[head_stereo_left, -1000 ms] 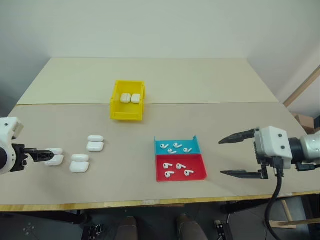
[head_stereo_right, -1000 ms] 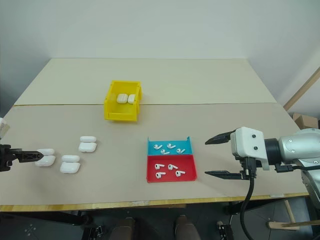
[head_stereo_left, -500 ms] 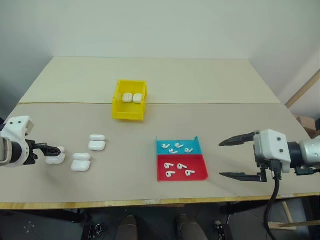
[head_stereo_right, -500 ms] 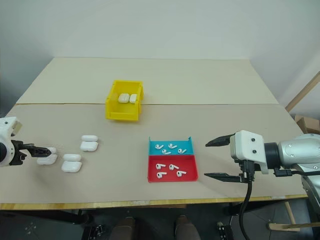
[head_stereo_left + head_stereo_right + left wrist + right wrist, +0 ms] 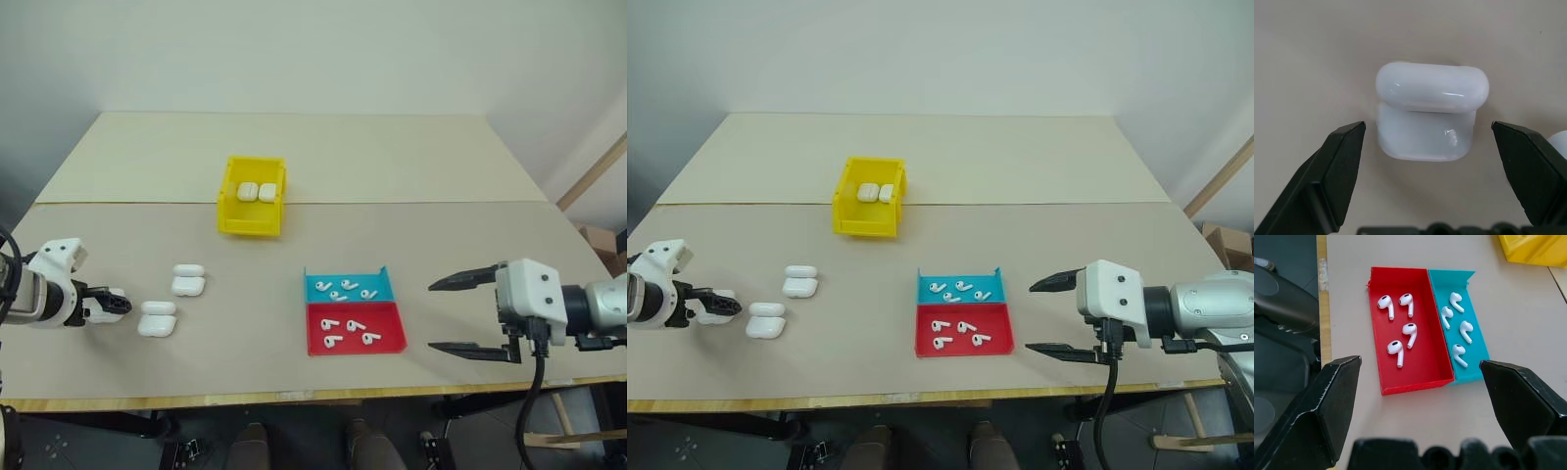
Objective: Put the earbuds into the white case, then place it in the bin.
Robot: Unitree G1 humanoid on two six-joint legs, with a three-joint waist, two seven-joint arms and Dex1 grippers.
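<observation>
Your left gripper stands wide open astride the white case on the table, touching nothing. The case looks glossy, probably slippery: pinch the flat sides, low. Your right gripper gapes empty near the earbuds.

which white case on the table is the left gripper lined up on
The leftmost white case, lying between the open left gripper's fingers; the other two cases lie further right.
</observation>
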